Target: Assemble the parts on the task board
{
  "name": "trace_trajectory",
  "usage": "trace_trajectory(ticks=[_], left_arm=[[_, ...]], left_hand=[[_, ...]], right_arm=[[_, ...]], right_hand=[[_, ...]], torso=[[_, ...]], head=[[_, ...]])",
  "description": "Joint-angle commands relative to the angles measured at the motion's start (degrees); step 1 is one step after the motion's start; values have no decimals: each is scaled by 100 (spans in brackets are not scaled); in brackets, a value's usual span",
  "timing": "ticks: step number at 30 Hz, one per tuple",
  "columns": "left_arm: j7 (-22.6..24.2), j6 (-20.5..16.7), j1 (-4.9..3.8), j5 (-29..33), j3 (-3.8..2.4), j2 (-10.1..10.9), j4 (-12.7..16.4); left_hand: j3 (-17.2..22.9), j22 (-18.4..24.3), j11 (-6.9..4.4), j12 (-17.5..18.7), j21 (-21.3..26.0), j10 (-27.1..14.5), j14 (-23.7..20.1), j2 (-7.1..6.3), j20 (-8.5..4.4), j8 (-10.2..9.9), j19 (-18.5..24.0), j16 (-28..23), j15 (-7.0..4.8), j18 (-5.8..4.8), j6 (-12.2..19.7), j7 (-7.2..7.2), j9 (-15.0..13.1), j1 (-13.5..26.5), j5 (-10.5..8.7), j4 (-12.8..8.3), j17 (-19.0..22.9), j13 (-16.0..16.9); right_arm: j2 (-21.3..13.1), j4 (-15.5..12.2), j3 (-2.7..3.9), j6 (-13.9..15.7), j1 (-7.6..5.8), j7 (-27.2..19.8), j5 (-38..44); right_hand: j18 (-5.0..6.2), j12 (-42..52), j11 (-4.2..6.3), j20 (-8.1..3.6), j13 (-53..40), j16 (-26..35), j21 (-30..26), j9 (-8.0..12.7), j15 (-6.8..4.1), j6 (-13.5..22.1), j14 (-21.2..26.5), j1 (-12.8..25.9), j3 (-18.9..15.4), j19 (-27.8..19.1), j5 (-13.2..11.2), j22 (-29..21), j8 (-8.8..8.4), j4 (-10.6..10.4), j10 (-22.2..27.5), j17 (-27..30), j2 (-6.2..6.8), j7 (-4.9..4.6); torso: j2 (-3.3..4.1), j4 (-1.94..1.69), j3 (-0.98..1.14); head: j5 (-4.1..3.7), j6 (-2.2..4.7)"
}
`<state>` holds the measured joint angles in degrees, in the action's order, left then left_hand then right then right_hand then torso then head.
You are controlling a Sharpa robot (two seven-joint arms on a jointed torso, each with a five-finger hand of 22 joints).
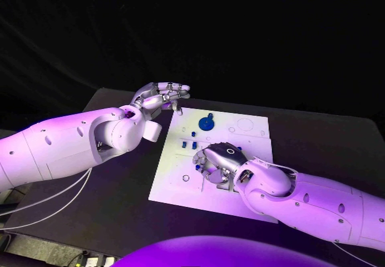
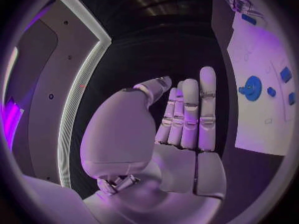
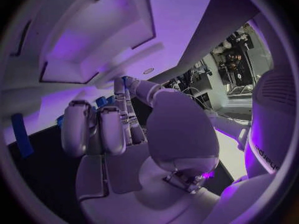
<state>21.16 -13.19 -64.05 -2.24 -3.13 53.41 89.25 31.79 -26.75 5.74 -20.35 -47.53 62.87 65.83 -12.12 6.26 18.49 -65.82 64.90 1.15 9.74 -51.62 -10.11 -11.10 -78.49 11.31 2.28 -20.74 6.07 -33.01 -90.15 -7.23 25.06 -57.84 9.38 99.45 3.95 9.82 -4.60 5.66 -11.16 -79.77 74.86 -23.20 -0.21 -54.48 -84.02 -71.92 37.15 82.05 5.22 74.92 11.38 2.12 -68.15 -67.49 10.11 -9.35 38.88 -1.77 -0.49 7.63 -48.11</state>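
My right hand (image 1: 218,161) is lowered over the middle of the task board (image 1: 248,192), palm down, fingers curled toward the plate. From the head view I cannot tell whether those fingers have hold of a part or merely hover over the board; the right wrist view shows them bent inward with small blue pieces (image 3: 101,102) just beyond the tips, but the contact itself is hidden. My left hand (image 1: 161,95) is raised beside the far left corner of the task board, off the plate and above the bench (image 1: 120,208); the left wrist view shows its fingers (image 2: 190,114) straight and close together with nothing in them. The round blue part (image 1: 208,123) lies flat on the task board, toward its far edge, between my two hands and touched by neither. Two small blue parts (image 1: 188,144) stand near the board's middle, just beside my right hand on its far side. Judgement: the coming move turns on these small parts, which lie directly ahead of my right fingertips; my right hand is much the nearer to them. The round part sits closer to my left hand. Assembly appears to be at an early to middle stage, several parts being loose.
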Motion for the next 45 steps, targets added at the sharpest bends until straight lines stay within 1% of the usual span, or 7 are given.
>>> trace_trajectory(ticks=[1,10,17,23,30,37,45], left_arm=[[12,110,-2,-4,-3,-4,12],[3,133,-2,-4,-3,9,10],[-5,155,-2,-4,-2,30,13],[-6,180,-2,-4,1,45,19],[2,199,-2,-9,4,42,21],[10,219,-1,-20,17,15,-8],[13,225,-1,-22,25,4,-16]], left_hand=[[25,10,21,17,23,-21,-26,5,-20,-9,3,-29,2,79,3,-43,8,27,0,-15,11,-10],[10,16,25,17,33,-22,-26,10,-15,-7,3,-28,8,78,4,-46,10,61,-13,5,17,-11],[12,17,24,16,35,-23,-26,14,-14,-6,3,-28,8,79,4,-44,11,59,-13,4,18,-11],[12,17,24,16,35,-23,-26,14,-14,-6,3,-28,8,79,4,-44,11,59,-13,4,18,-11],[12,17,24,16,35,-23,-26,14,-14,-6,3,-28,8,79,4,-44,11,59,-13,4,18,-11],[17,20,20,15,39,-22,-28,23,-14,-4,3,-27,7,80,2,-41,11,51,-11,0,20,-11],[17,20,20,15,39,-22,-28,23,-14,-4,3,-27,7,80,2,-41,11,51,-11,0,20,-11]], right_arm=[[-37,1,-11,139,15,214,126],[-282,-238,-3,517,13,261,139],[-714,-643,71,543,-107,238,-12],[-1153,-808,120,-187,-456,299,-324],[-1482,-628,135,-847,-759,348,-354],[-1549,-493,136,-882,-781,248,-261],[-1504,-443,128,-904,-764,204,-283]], right_hand=[[-38,-15,-23,31,6,14,-30,11,43,35,-162,26,-26,-12,52,710,-34,14,15,15,17,11],[-9,-59,-39,53,20,49,-149,33,57,58,-137,25,-31,-71,155,656,-88,35,130,94,94,23],[0,-64,-36,57,22,71,-185,32,57,33,-124,18,-29,-88,173,641,-86,40,152,138,105,30],[26,-117,-66,77,50,100,-321,45,84,56,-106,175,-137,-157,173,578,-123,-39,274,197,229,25],[117,-230,-88,103,127,233,-780,91,105,270,-22,406,-563,-397,285,361,-271,-198,676,455,468,25],[181,-140,-182,181,265,333,-1177,103,186,379,79,63,-1397,-550,390,184,-362,-311,1146,698,275,-44],[132,27,-151,159,302,233,-939,89,157,247,-11,-111,-1464,-379,361,307,-317,-339,1026,550,141,-17]], torso=[[-4,2,3],[0,3,3],[-4,6,0],[-7,11,-8],[-14,11,-10],[-4,0,8],[2,-10,-2]], head=[[-3,2],[-27,32],[-89,78],[-186,137],[-239,190],[-264,226],[-251,235]])
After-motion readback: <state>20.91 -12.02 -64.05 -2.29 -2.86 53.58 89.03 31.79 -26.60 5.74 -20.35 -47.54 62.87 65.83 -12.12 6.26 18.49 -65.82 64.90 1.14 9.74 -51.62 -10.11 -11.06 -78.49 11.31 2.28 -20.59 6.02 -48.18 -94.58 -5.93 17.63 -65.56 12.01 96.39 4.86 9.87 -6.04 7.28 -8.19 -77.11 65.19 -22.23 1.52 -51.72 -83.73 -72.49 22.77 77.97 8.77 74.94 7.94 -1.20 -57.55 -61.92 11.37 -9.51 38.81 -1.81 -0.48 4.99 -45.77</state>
